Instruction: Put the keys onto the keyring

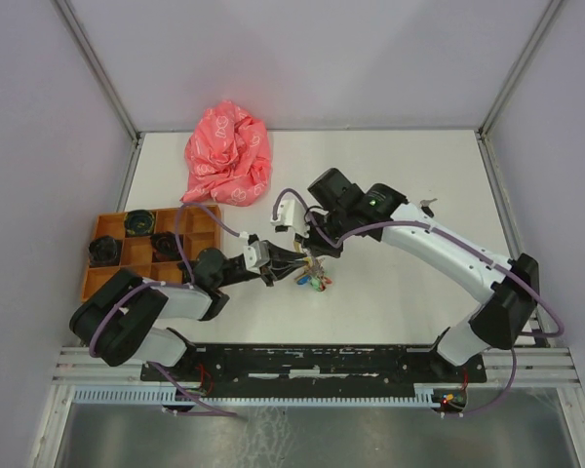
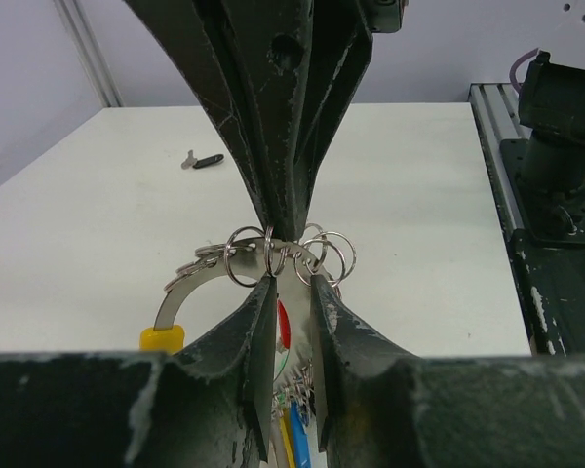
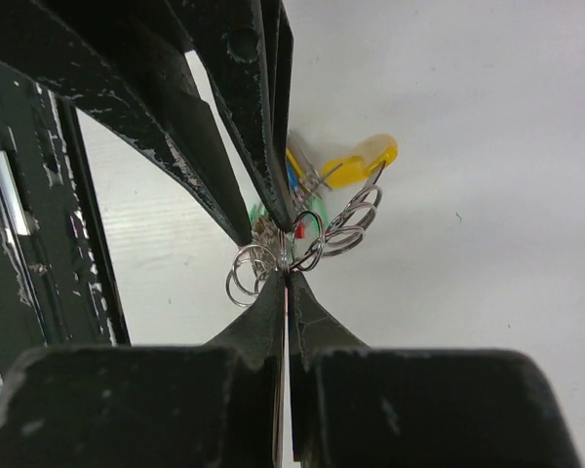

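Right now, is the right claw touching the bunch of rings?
Touching. The right wrist view shows the right gripper shut, its tips pinching the bunch of rings between them.

The worktop (image 1: 390, 302) is plain white. At the upper left of the top view is a coral-pink cloth (image 1: 228, 156) printed with small white motifs. At mid left, an orange tray (image 1: 197, 232) holds black round pieces (image 1: 105, 250). The left arm (image 1: 166, 302) is white with black joints. The right arm (image 1: 439, 244) is white with black joints. Both carry lilac cables (image 1: 370, 229). The left hand (image 2: 291, 283) and right hand (image 3: 288, 283) are black, scuffed pale grey. The keyring (image 2: 273, 255) is silver, with a yellow tag (image 2: 162, 338) and red, green and blue key heads (image 1: 317, 283). A lone key (image 2: 207, 161) has a black head.
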### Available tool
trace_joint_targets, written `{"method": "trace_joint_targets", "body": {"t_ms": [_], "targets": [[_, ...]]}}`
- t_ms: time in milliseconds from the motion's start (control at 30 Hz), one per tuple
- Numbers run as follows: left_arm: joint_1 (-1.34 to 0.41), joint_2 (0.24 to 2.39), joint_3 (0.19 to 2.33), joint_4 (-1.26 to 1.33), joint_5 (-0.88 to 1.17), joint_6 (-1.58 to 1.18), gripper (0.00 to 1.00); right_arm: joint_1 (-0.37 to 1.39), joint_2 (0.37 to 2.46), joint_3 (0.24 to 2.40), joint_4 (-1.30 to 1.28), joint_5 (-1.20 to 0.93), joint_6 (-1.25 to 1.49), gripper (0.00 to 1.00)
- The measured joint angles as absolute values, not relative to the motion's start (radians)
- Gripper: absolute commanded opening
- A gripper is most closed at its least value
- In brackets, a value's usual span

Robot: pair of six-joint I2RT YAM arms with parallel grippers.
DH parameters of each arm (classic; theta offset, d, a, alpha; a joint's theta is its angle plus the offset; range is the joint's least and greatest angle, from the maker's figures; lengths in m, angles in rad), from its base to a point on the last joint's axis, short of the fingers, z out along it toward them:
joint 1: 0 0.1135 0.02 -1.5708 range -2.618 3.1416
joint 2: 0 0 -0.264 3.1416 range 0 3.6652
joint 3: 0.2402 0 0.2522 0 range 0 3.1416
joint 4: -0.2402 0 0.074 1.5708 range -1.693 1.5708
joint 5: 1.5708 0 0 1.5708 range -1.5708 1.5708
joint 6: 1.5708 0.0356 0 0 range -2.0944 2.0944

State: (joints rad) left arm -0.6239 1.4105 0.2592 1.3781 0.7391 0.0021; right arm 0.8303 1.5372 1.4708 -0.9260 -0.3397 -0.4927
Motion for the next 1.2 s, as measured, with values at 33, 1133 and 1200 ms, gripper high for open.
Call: {"method": "trace_joint_targets", "body": {"t_ms": [33,1133,1200], "targets": [[-0.624,1.411,0.259,1.371,0.739,0.006,0.27,0.841,1.555,1.493,-0.950,-0.316,-0.496,0.01],[-0.709,1.477,0.205,1.495,0.439,-0.015,0.41,0.900,1.666,1.656,-0.978,-0.020,-0.333,0.01],[-0.753,1.477,0.205,1.488,0.357,-0.005,0.42,0.900,1.666,1.656,-0.975,-0.016,-0.302,0.01]]}}
